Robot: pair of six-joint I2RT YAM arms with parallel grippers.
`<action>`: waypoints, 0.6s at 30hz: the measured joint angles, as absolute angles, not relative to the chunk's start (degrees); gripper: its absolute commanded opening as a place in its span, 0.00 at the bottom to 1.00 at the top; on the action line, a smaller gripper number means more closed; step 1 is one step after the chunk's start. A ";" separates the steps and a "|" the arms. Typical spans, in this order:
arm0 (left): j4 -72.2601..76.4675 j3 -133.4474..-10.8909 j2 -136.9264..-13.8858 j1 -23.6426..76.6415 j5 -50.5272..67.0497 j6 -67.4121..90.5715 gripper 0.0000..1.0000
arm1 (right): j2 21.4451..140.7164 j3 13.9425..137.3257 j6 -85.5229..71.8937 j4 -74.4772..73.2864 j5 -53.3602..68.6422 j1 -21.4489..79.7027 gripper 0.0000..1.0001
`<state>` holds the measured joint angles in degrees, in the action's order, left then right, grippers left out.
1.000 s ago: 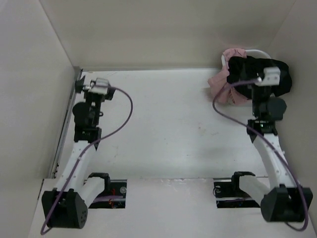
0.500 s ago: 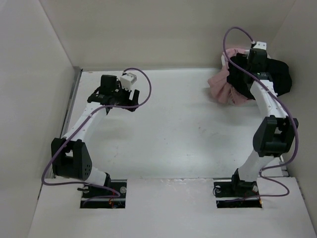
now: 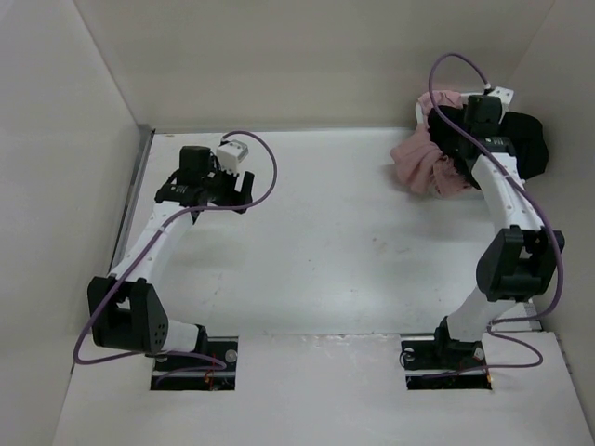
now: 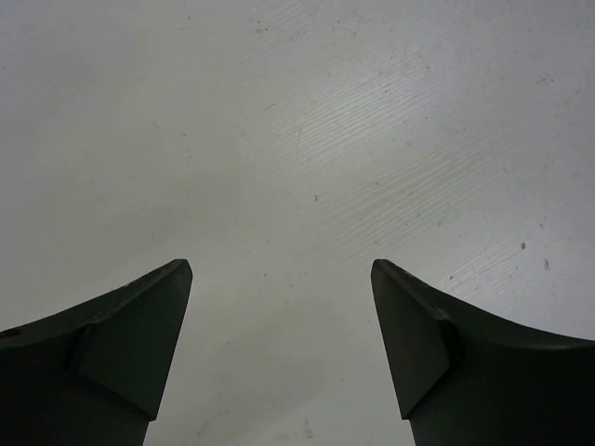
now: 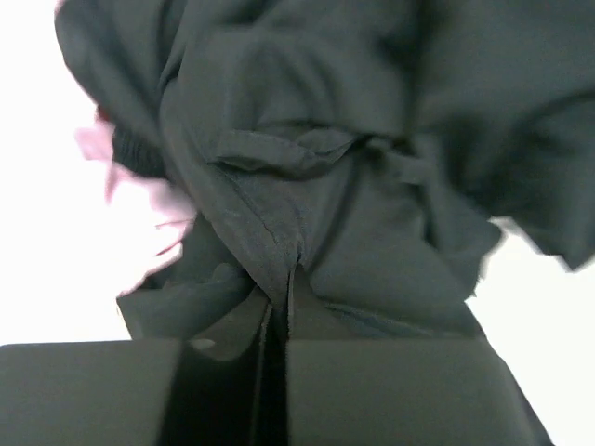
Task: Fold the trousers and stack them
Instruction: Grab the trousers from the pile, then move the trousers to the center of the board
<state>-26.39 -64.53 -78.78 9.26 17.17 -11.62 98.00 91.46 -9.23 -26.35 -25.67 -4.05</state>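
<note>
Bases of both arms are seen at the near edge of the bench (image 3: 353, 251), and none of the clothing lies on that near stretch. Farther out on the left, the left claw (image 4: 281, 268) is held well above bare bench with its jaws wide apart and nothing between them. Compared with a second ago, this arm has been swung out from the left edge toward the middle, and its jaws have been left spread.

The main change is found at the far right corner. The right arm, held higher a second ago with its jaws wide, has been lowered to the heap of clothes. The right claw (image 5: 279, 302) has been brought together on a raised fold of the trousers (image 5: 372, 177), and in the wrist view black fabric is pinched between the fingertips. The trousers are bunched in that corner, touching and partly lying over a crumpled pink garment (image 3: 418, 165), and their place has not visibly shifted.

It is judged that the grasp has only just been made: nothing has been lifted, spread or folded yet. A pull toward the middle of the bench is likely called for next, where a second hold could be taken by the waiting left claw. The pink garment may be dragged along, since the two are pressed together.
</note>
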 measured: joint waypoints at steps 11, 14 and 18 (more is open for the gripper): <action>-25.91 -63.33 -74.04 6.76 17.21 -10.52 0.79 | 83.07 94.74 1.19 -15.81 -36.14 8.95 0.00; -25.26 -62.85 -71.40 2.50 17.26 -8.12 0.80 | 83.22 101.08 9.67 -8.60 -36.12 23.64 0.00; -24.43 -62.54 -67.02 -5.21 17.17 -4.93 0.81 | 85.41 110.52 21.54 4.03 -31.22 46.54 0.00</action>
<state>-24.43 -62.54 -67.02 -5.21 17.17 -4.93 85.41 110.52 21.54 4.03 -31.22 46.54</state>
